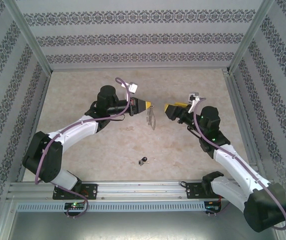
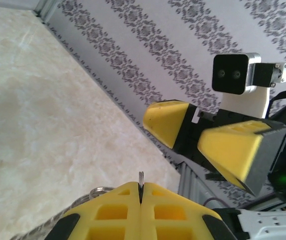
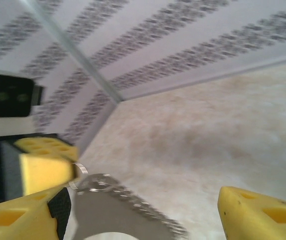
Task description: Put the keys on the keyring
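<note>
Left gripper [image 1: 149, 105] pinches keyring [image 1: 152, 120] edge; right gripper [image 1: 169, 108] spread, empty. Risk: thin hold slips, keyring drops; key [image 1: 143, 161] not yet picked.

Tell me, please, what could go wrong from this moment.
1. The left gripper pinches only a thin edge of the keyring, which hangs above the table; it might slip or swing.
2. The open right gripper is very close to the keyring and could knock it when it moves.
3. The key on the table is tiny, so a grasp may miss.
</note>
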### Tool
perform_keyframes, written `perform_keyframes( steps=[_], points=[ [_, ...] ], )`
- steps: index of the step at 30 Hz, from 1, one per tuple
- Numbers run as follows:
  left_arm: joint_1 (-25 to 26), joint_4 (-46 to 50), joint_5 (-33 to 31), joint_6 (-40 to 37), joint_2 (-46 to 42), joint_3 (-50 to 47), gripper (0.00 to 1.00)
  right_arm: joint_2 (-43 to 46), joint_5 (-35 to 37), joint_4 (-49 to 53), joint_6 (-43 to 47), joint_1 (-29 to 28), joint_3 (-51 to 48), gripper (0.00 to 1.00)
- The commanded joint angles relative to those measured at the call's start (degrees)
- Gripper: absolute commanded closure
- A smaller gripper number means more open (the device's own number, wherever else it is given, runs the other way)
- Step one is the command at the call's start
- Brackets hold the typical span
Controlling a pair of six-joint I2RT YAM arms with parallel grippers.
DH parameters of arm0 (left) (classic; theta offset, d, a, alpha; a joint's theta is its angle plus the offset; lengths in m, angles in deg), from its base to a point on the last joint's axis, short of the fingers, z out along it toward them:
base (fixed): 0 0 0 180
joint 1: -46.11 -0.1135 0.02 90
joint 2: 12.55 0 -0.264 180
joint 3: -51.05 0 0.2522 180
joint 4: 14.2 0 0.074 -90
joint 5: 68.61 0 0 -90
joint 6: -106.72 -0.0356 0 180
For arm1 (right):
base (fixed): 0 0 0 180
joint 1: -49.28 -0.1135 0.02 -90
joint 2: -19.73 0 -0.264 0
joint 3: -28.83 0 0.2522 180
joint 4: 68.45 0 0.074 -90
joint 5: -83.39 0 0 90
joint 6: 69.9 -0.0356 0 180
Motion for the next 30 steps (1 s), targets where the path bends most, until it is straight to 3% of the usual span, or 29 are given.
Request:
perform_keyframes(
  steps=[1, 6, 10, 17, 20, 30],
  points=[
    [0.32, 4.01, -2.41, -7.27, -1.32, 1.33, 1.0, 0.2, 10.67, 8.7, 2.69, 0.32, -1.56, 0.22],
    [0.32, 3.8, -4.54, -13.8, -2.46, -0.22, 1.0, -0.72, 11.35, 7.55, 1.0, -0.21, -3.13, 0.19],
    [0.36, 2.36, -5.59, -17.95, -3.68, -1.86, 1.0, -1.16, 16.14, 10.31, 2.05, -4.21, -2.04, 0.1],
    [0.32, -1.4, -6.55, -25.31, -5.75, -4.97, 1.0, -2.29, 16.25, 6.97, 8.74, -8.34, -2.65, 0.12],
    [0.36, 0.31, -5.55, -28.08, -5.71, -4.33, 1.0, -3.14, 11.88, 5.59, 11.2, -7.69, -1.66, 0.17],
    [0.32, 6.37, 3.8, -30.55, -4.16, -1.17, 1.0, -6.82, -13.19, 0.36, 16.08, -3.62, 2.9, 0.34]
  ],
)
